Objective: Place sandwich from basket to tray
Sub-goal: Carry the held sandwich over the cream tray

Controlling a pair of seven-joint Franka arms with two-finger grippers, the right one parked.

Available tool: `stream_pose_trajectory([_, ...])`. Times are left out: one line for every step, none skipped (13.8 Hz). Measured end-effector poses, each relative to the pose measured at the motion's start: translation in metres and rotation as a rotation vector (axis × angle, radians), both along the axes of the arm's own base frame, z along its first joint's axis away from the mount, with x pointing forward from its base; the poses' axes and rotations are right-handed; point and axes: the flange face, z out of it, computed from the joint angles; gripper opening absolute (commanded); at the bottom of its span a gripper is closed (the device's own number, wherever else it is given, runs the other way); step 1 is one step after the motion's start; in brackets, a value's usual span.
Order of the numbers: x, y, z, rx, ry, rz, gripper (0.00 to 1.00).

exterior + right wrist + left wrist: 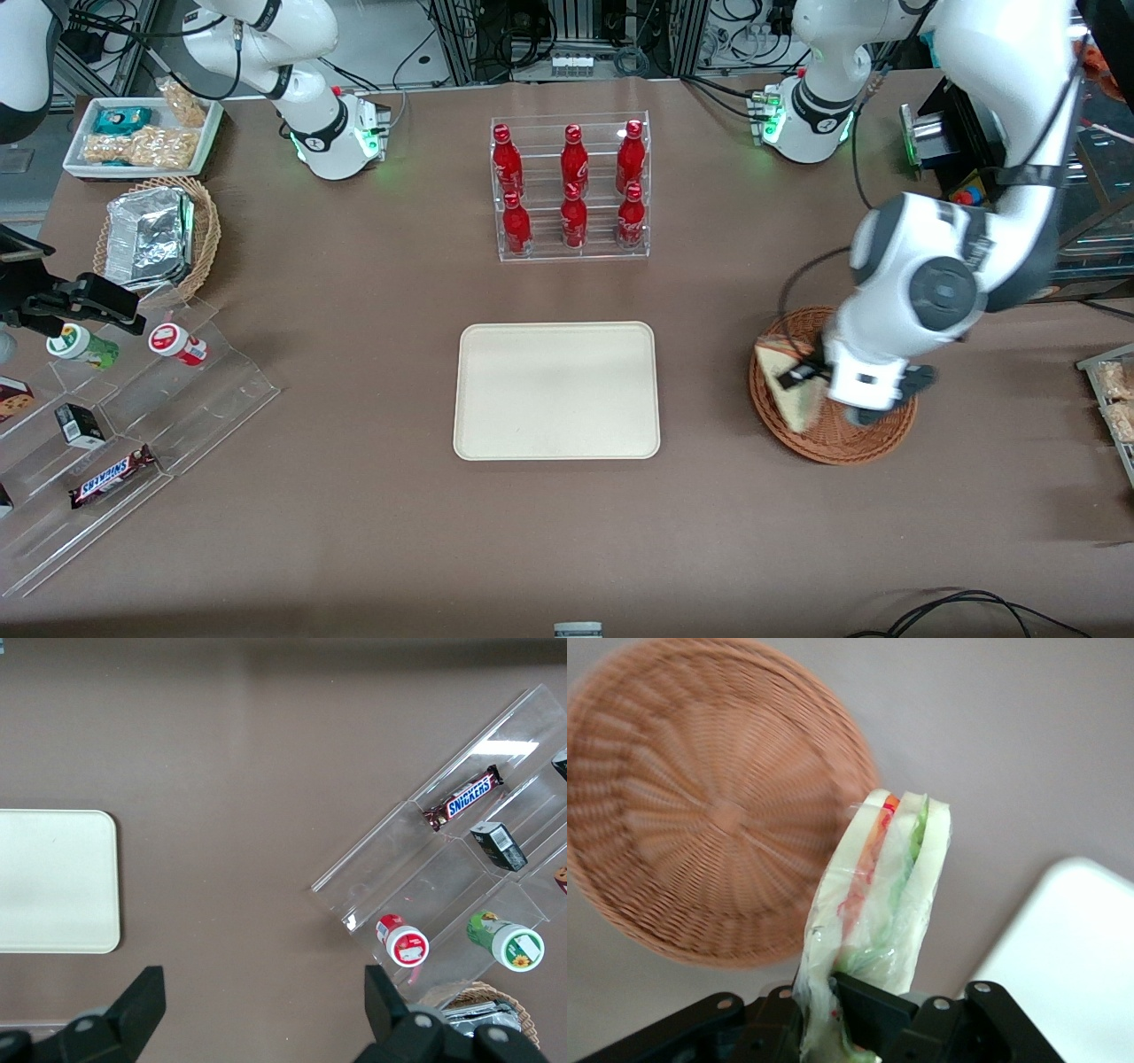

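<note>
My left gripper (802, 377) hangs over the reddish-brown wicker basket (850, 439) at the working arm's end of the table, shut on the wrapped sandwich (791, 388). In the left wrist view the sandwich (879, 895) stands on edge between the black fingers (921, 1028), pale bread with red and green filling in clear wrap, lifted above the basket (700, 806). The basket shows nothing else in it. The cream rectangular tray (556, 390) lies flat at the table's middle, beside the basket, and its corner (1072, 966) shows in the left wrist view.
A clear rack of red bottles (571, 186) stands farther from the front camera than the tray. Toward the parked arm's end are a tan basket with a foil container (155, 235), a white snack tray (142, 133) and clear stepped shelves with small items (124, 425).
</note>
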Motion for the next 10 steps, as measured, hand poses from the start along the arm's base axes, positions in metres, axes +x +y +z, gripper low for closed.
stream_pose_trajectory([-0.011, -0.028, 0.0, 0.015, -0.008, -0.07, 0.04])
stream_pose_trajectory([-0.021, -0.055, -0.003, 0.029, -0.014, -0.136, 0.04])
stream_pose_trajectory([-0.032, -0.085, -0.008, 0.033, -0.017, -0.19, 0.04])
stream_pose_trajectory([-0.042, -0.116, -0.012, 0.026, -0.02, -0.233, 0.05])
stream_pose_trajectory([-0.05, -0.15, -0.015, 0.015, -0.024, -0.271, 0.05])
stream_pose_trajectory([-0.057, -0.18, -0.02, 0.006, -0.031, -0.305, 0.05])
stream_pose_trajectory([-0.06, -0.206, -0.024, -0.004, -0.04, -0.329, 0.05])
stream_pose_trajectory([-0.061, -0.227, -0.028, -0.018, -0.047, -0.345, 0.06])
stream_pose_trajectory([-0.061, -0.246, -0.035, -0.025, -0.053, -0.358, 0.06])
stream_pose_trajectory([-0.061, -0.262, -0.047, -0.019, -0.061, -0.359, 0.07])
